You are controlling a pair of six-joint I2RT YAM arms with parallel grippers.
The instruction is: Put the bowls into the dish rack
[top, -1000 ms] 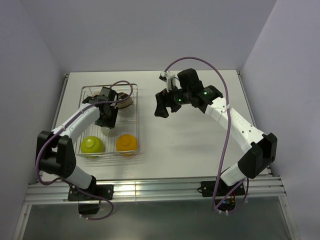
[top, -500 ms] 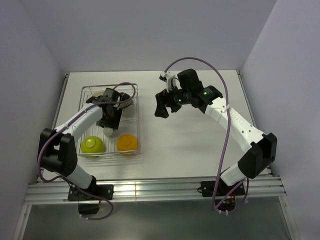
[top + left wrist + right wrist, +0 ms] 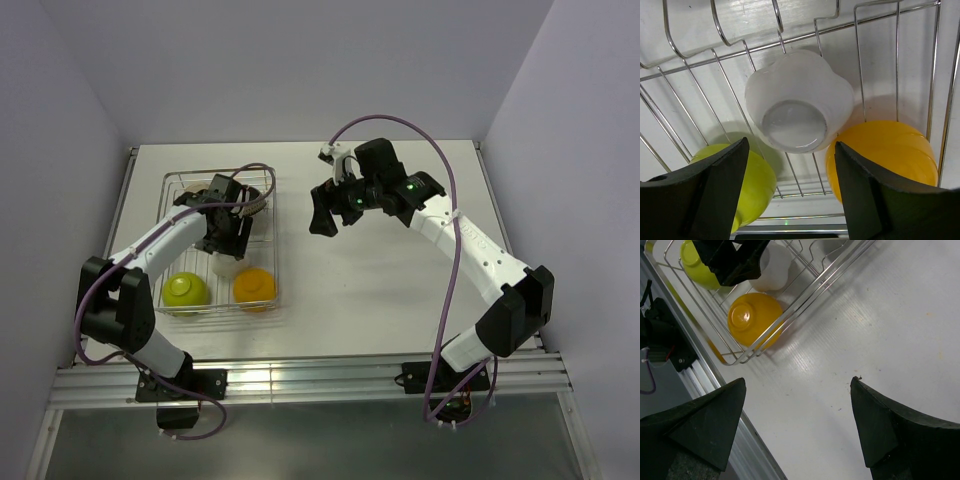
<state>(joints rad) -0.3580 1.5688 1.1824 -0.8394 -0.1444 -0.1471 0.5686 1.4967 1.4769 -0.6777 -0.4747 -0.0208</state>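
Note:
The dish rack (image 3: 275, 250) stands at the left of the table. A lime-green bowl (image 3: 186, 289) and an orange bowl (image 3: 253, 285) lie upside down along its near side. Between them and slightly farther back lies a white bowl (image 3: 799, 107), also upside down, on the wires (image 3: 790, 40). My left gripper (image 3: 790, 145) hangs open just above it, fingers apart from it on both sides. A brownish bowl (image 3: 253, 204) sits at the rack's far end, partly hidden by the left arm. My right gripper (image 3: 799, 382) is open and holds nothing, over bare table right of the rack.
In the right wrist view the rack's corner (image 3: 805, 295) holds the orange bowl (image 3: 752, 317), with the left gripper's black body (image 3: 732, 260) above it. The table's aluminium front rail (image 3: 300, 380) runs along the near edge. Purple cables loop over both arms.
The left gripper's jaws have spread and let go of the white bowl, which now rests in the rack between the green and orange bowls. The right arm has not moved.

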